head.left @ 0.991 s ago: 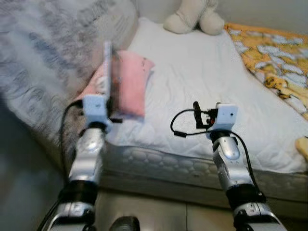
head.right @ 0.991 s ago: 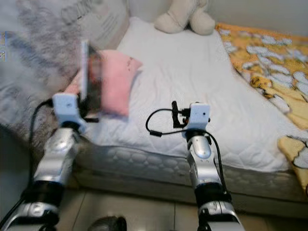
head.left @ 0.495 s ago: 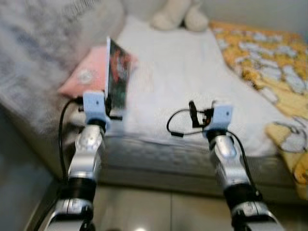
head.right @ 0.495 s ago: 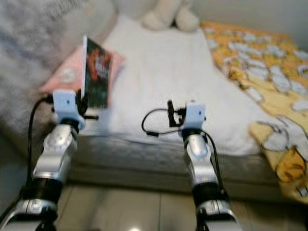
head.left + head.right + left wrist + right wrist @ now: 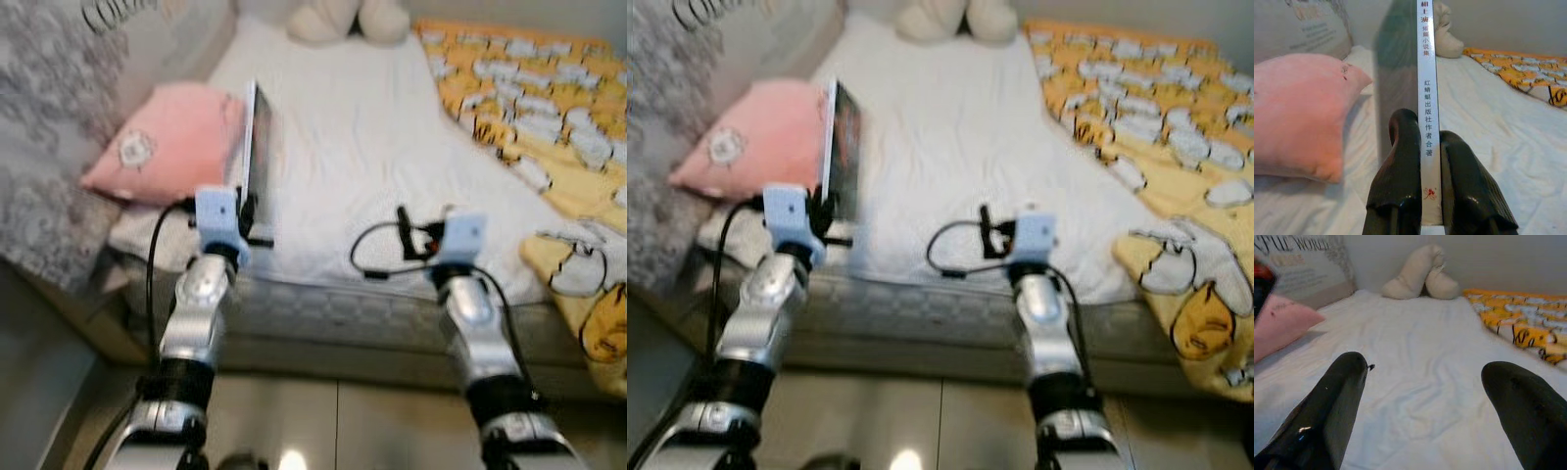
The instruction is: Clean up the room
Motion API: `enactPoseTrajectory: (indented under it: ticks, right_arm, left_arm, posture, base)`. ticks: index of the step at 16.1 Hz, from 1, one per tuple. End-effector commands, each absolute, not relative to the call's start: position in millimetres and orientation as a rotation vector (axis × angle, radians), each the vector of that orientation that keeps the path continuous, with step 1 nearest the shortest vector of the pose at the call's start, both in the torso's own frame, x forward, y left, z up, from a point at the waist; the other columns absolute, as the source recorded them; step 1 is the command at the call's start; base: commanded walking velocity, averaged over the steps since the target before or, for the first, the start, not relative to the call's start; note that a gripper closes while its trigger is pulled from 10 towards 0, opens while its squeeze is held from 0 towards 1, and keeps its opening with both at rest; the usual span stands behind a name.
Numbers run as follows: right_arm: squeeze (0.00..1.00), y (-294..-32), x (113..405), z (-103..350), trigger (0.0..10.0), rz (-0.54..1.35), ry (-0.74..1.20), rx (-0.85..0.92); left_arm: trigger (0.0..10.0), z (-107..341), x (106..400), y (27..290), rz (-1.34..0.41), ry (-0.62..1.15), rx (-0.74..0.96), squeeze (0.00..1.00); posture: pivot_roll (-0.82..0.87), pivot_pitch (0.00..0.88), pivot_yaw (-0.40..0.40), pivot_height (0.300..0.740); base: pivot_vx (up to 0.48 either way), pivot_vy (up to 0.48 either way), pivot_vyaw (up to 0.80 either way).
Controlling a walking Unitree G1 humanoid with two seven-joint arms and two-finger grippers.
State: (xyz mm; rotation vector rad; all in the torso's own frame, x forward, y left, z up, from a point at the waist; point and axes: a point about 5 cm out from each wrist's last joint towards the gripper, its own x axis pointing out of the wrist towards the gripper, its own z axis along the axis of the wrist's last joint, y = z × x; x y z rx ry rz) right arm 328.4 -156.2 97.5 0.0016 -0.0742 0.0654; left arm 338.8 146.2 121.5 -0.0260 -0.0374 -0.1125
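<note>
A thin book (image 5: 258, 147) with a dark cover and a white spine (image 5: 1428, 98) stands upright in my left gripper (image 5: 1427, 147), whose two black fingers (image 5: 1400, 166) are shut on its lower edge. It hangs over the near left part of the white bed (image 5: 353, 127), beside a pink pillow (image 5: 167, 142). My right gripper (image 5: 1425, 382) is open over the bed's near edge with nothing between its fingers (image 5: 1337, 401); its wrist block (image 5: 460, 235) faces the mattress.
A beige plush toy (image 5: 348, 20) lies at the head of the bed. A yellow patterned blanket (image 5: 549, 127) covers the right side and drapes over the near corner. A grey patterned pillow (image 5: 69, 117) leans at the left. Tiled floor (image 5: 333, 421) lies below.
The camera has shifted: the bed sits farther away and more of the yellow blanket and floor shows. The book stays upright in my left gripper, its cover now turned more edge-on.
</note>
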Motion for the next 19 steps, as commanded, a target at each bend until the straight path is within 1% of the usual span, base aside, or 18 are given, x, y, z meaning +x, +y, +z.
enactPoseTrajectory:
  ticks: [1, 15, 18, 19]
  right_arm:
    - [0.00, -152.1, 329.9, 101.2, 10.0, 0.083, -0.087, 0.003]
    - [0.00, -151.5, 325.9, 96.6, 10.0, 0.089, -0.070, 0.002]
    - [0.00, -154.4, 323.0, 96.5, 10.0, 0.088, -0.075, 0.004]
    - [0.00, -153.7, 321.5, 95.5, 10.0, 0.100, -0.070, 0.009]
  left_arm:
    - [10.0, 138.8, 344.7, 148.0, -0.106, -0.104, -0.028, 0.00]
    - [10.0, 137.1, 347.7, 148.5, -0.102, -0.087, -0.042, 0.00]
    - [10.0, 134.4, 350.3, 147.4, -0.110, -0.065, -0.072, 0.00]
    - [10.0, 134.7, 351.8, 147.2, -0.110, -0.062, -0.072, 0.00]
  posture:
    - [0.01, 0.000, -0.012, 0.740]
    - [0.00, 0.000, -0.003, 0.740]
    - [-0.01, 0.000, 0.001, 0.740]
    - [-0.02, 0.000, 0.002, 0.740]
  base:
    - [0.469, 0.000, 0.00]
    - [0.469, 0.000, 0.00]
    - [0.469, 0.000, 0.00]
    - [0.000, 0.000, 0.00]
